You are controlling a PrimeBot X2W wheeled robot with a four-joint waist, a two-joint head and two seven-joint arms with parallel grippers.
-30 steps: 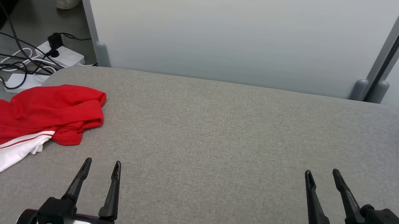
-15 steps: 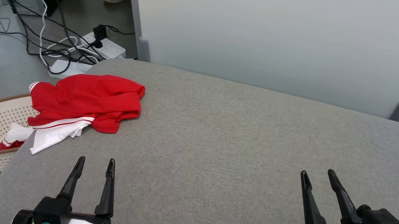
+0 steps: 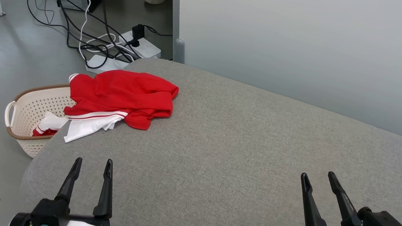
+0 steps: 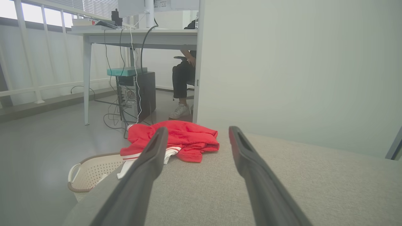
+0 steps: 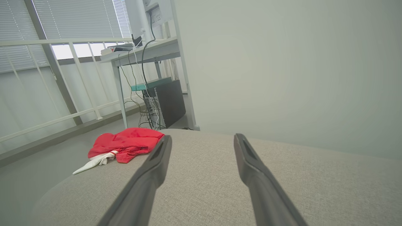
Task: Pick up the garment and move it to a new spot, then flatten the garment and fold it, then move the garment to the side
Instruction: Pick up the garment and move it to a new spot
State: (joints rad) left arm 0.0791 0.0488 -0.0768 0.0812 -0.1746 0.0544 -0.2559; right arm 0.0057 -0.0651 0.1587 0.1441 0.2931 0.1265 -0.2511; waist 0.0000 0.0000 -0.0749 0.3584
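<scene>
**Handling.** The garment (image 3: 122, 93) is a red knit piece with a white, red-striped part. It lies crumpled in soft overlapping folds. Judged light, limp and not fragile. It will sag and bunch when lifted and will drag on the textured grey surface (image 3: 238, 149) rather than slide freely. A pinch on one raised fold may lift only the top layer. The thicker red fold at its lower right edge looks the soundest hold, as it stands proud of the surface and faces the grippers. The white part trails at the surface's rounded end, above a basket (image 3: 13, 111) on the floor, so a careless pull that way could tip the garment over the edge.

**Position.** In the head view the garment sits in the upper left, at the left end of the surface.

**End effectors.**
- The left gripper (image 3: 94, 160) is at the lower left with its fingers spread wide and nothing held. The garment lies above it in the frame, near but apart.
- In the left wrist view the garment lies beyond the fingertips, left of centre.
- The right gripper (image 3: 317, 174) is at the lower right, likewise wide and empty, and well apart from the garment.
</scene>
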